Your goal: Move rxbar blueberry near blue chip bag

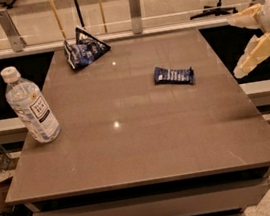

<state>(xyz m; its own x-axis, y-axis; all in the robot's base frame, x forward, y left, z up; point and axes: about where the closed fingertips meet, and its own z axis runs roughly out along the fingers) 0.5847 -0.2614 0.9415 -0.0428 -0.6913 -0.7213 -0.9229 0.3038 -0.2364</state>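
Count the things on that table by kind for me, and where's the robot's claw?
Bottles: 1, the water bottle
Snack bags: 1, the blue chip bag
Snack bars: 1, the rxbar blueberry
Total: 3
The gripper hangs open beyond the right edge of the table, touching nothing.

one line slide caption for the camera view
Open gripper right of the table; rxbar blueberry right of centre, blue chip bag far left.
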